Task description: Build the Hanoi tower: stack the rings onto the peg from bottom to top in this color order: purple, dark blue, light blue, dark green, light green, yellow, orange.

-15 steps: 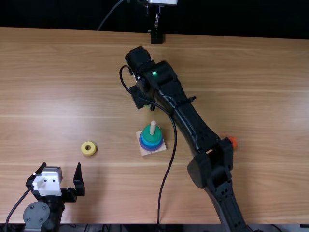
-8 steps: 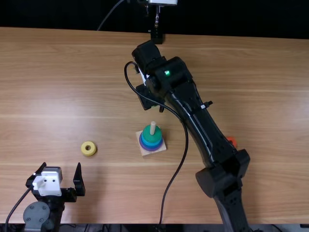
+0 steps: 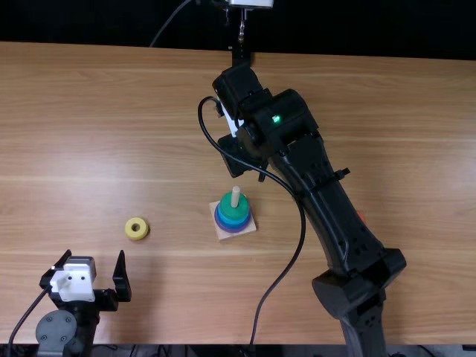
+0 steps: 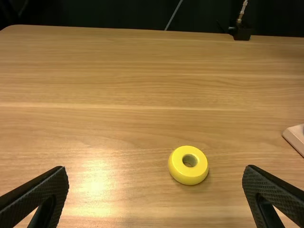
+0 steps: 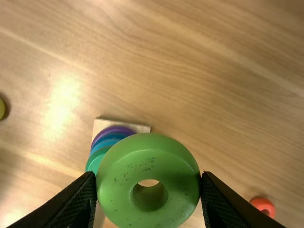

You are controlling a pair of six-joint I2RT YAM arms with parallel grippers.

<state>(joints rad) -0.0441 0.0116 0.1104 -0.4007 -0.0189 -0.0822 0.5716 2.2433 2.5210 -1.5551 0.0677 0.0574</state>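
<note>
Evidently at step 5 of 7: placing the light green plastic ring [image 5: 147, 164]. Pinched by its sides between the 2 flat black fingers of the right gripper [image 5: 148, 178], and not yet on the pale wooden peg [image 3: 235, 196]. Already stacked on the square wooden base [image 3: 225, 235], around midway along the tabletop and closer to its near edge: purple ring [image 5: 115, 128] lowest, then blue rings [image 3: 233, 217], then dark green ring [image 3: 233, 207] uppermost, with bare peg above.

Next, by the look of it: bring the held ring over the peg, line up hole and tip, level out — then lower straight down before letting go. Easy to snag if off-centre.

Left for later: small yellow ring [image 4: 176, 166], towards the tabletop's near left corner, and small orange-red ring [image 5: 259, 201], out towards the right edge. Spread wide and empty at the near left corner — left gripper [image 3: 94, 253], handy for yellow.
</note>
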